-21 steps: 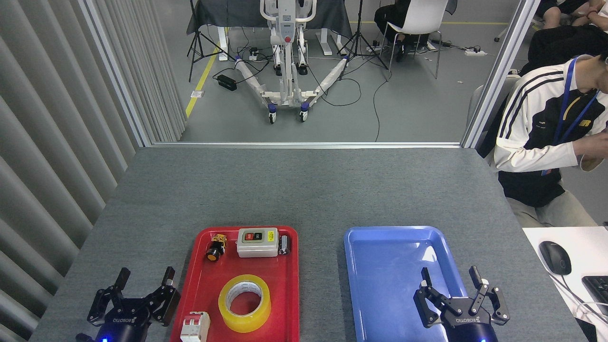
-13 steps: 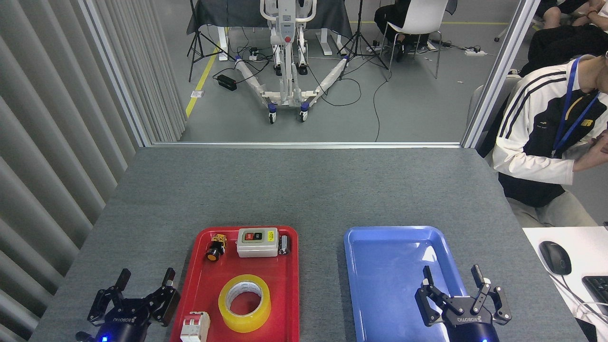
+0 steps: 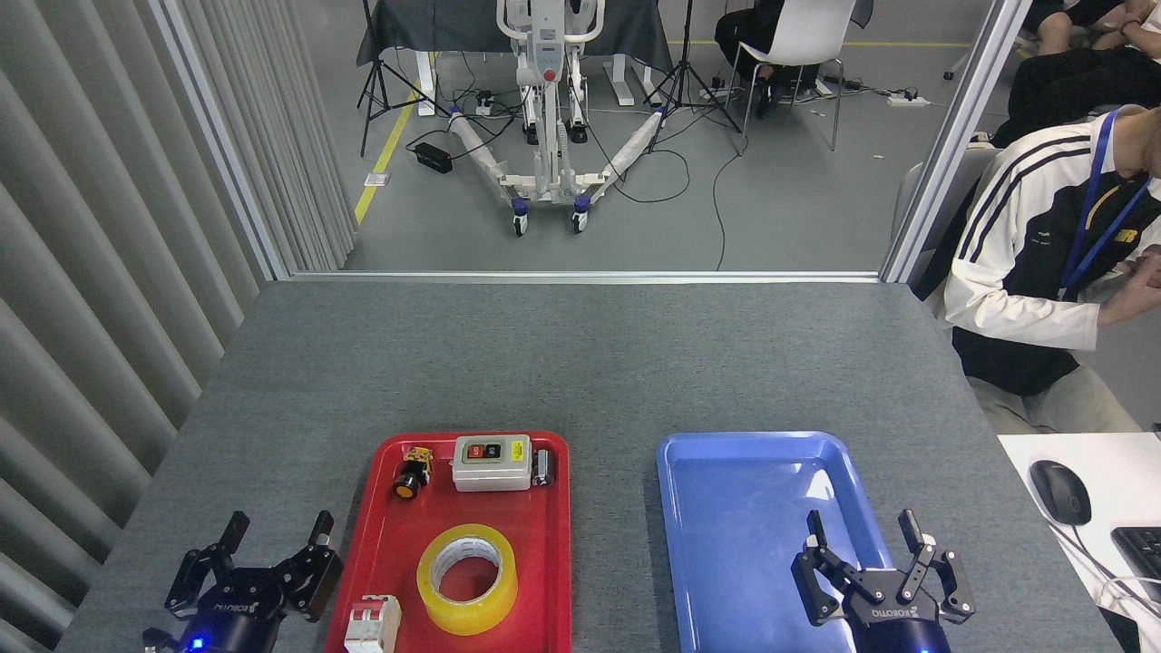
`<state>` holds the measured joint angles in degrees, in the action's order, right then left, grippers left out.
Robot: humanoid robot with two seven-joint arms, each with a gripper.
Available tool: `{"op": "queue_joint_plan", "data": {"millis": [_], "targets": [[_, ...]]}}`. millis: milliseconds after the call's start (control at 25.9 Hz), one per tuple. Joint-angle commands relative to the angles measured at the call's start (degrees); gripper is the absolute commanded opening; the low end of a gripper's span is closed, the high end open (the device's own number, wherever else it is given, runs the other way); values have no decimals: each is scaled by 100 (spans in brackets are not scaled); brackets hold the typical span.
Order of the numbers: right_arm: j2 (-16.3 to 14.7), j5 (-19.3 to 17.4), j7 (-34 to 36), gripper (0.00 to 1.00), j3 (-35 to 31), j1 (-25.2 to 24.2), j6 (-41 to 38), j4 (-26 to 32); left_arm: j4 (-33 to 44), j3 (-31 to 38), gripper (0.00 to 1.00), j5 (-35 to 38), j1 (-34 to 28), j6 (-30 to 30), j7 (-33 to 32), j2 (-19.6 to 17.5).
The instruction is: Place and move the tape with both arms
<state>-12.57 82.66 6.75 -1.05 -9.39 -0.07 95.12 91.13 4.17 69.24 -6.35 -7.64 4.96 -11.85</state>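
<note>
The yellow tape (image 3: 467, 579) lies flat in the near half of a red tray (image 3: 376, 544), its white core facing up. My left gripper (image 3: 278, 531) stands open over the grey table just left of that tray, about a hand's width from the tape, holding nothing. On the other side, my right gripper (image 3: 862, 528) is open and empty above the near right corner of a blue tray (image 3: 726, 462).
The red tray also holds a grey switch box (image 3: 491, 462), a yellow-capped push button (image 3: 411, 472), a small dark cylinder (image 3: 542, 467) and a white breaker (image 3: 373, 623). A person (image 3: 1034, 272) sits past the table's right edge. A mouse (image 3: 1058, 491) lies on a white desk there.
My right gripper has stayed in place. The person at the right has shifted an arm. The tape and my left gripper have not moved.
</note>
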Motion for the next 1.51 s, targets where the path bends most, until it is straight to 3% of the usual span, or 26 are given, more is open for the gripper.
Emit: {"op": "queue_joint_plan", "data": {"millis": [0, 193, 271, 425, 580, 812, 1083, 1160, 1470], "targets": [[9, -4, 142, 100, 0, -1, -2, -2, -16, 14, 100, -16, 11, 8, 22, 60], [70, -4, 204, 100, 17, -19, 16, -20, 116, -171, 100, -86, 143, -238, 22, -116], [61, -4, 186, 100, 17, -19, 16, -37, 98, -364, 100, -183, 283, -264, 22, -353], [61, -4, 160, 100, 26, -36, 51, -55, -130, -1348, 100, -824, 889, -194, -39, -766], [61, -4, 116, 100, 26, -36, 42, -64, -324, -1779, 100, -1528, 1259, -159, -206, -1091], [70, -4, 116, 100, 17, -54, 42, -81, -526, -2289, 100, -1519, 1883, -211, -1824, -1091], [79, -4, 133, 100, 26, -98, 16, -90, -622, -2350, 100, -1510, 2199, -185, -5110, -933], [88, -4, 133, 100, 35, -124, 7, -90, -719, -2359, 100, -1493, 2296, -176, -5418, -784], [88, -4, 142, 100, 44, -133, -2, -90, -1220, -2561, 98, -992, 2507, -159, -5471, -573]]}}
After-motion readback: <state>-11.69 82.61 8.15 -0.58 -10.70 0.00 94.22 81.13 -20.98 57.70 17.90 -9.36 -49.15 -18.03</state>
